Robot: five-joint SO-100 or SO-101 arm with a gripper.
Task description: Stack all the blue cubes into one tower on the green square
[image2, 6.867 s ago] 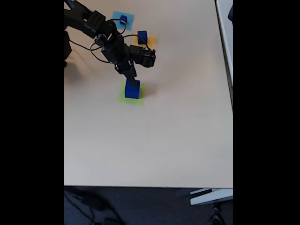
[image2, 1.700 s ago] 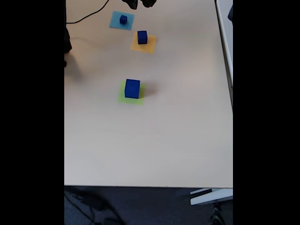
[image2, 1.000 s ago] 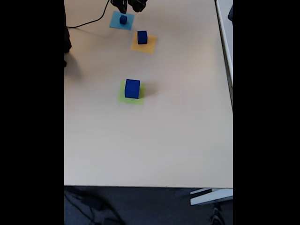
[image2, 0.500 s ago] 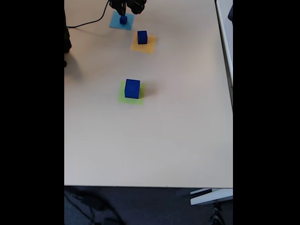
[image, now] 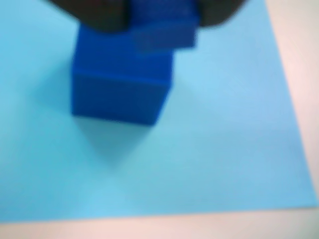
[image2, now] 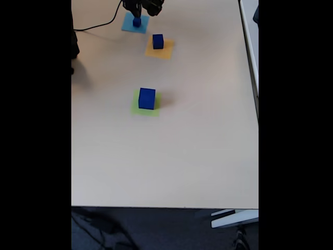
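Note:
The smallest of the blue cubes (image: 119, 87) (image2: 137, 22) is held above another blue cube on a light-blue paper square (image: 224, 149) (image2: 128, 23) at the table's far end. My gripper (image: 159, 15) (image2: 138, 14) hangs right over it, closed. In the blurred wrist view its dark fingers (image: 94, 15) are at the lower cube's top, the smallest cube between them. A medium blue cube (image2: 157, 41) rests on an orange square (image2: 165, 50). The large blue cube (image2: 146, 98) stands alone on the green square (image2: 135, 107).
A black cable (image2: 99, 23) runs across the far left of the beige table (image2: 171, 161). The table's front edge (image2: 166, 207) drops to dark floor, and a white edge (image2: 250, 47) borders the right side.
The gripper has come down from the top edge onto the small cube on the light-blue square. The three cubes on the squares have stayed where they were.

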